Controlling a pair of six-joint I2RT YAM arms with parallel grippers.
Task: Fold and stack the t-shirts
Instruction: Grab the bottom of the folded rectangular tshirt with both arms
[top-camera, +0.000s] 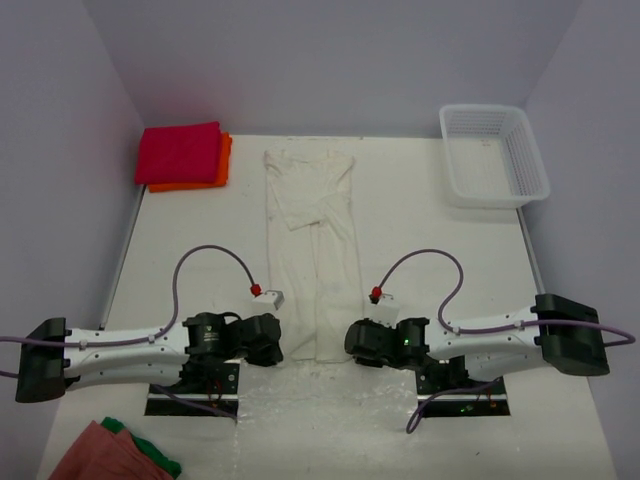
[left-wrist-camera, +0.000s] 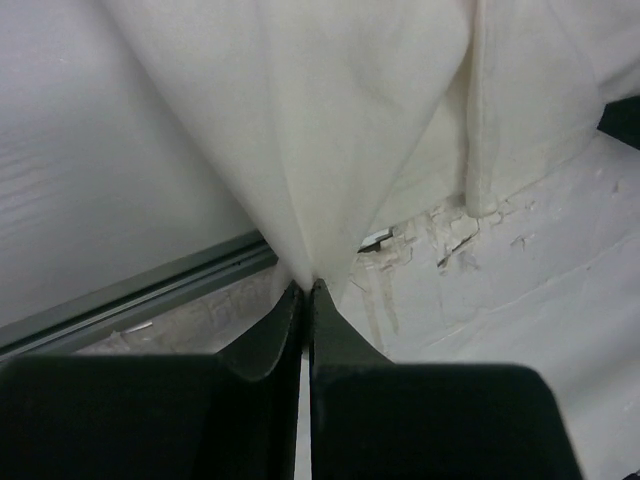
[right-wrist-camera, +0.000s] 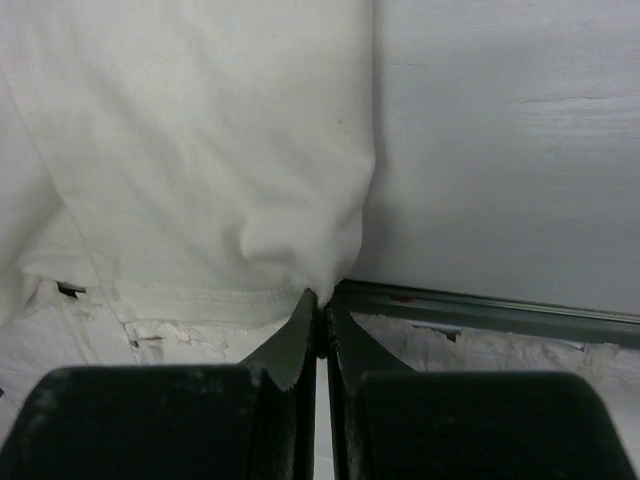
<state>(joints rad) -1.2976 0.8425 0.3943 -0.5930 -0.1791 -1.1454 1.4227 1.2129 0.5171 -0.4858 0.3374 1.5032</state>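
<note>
The cream-white t-shirt (top-camera: 310, 240) lies as a long narrow strip running straight away from both arms, its sides turned in. By my reading the fold in hand is the lengthwise one, hem carried toward collar. That explains the hold. The left gripper (top-camera: 278, 343) is clamped on the near hem corner at its tip and the right gripper (top-camera: 352, 340) on the opposite near corner, the two facing each other across the hem so the edge can rise level. The overhead view gives this symmetry but hides the pinch itself. The left wrist view shows cloth drawn into a peak between closed jaws, and the right wrist view shows the stitched hem nipped right at its corner. Far ahead and left of the left gripper, the magenta-red t-shirt (top-camera: 180, 150) sits folded on the orange t-shirt (top-camera: 224, 168), presumably where the stack belongs.
</note>
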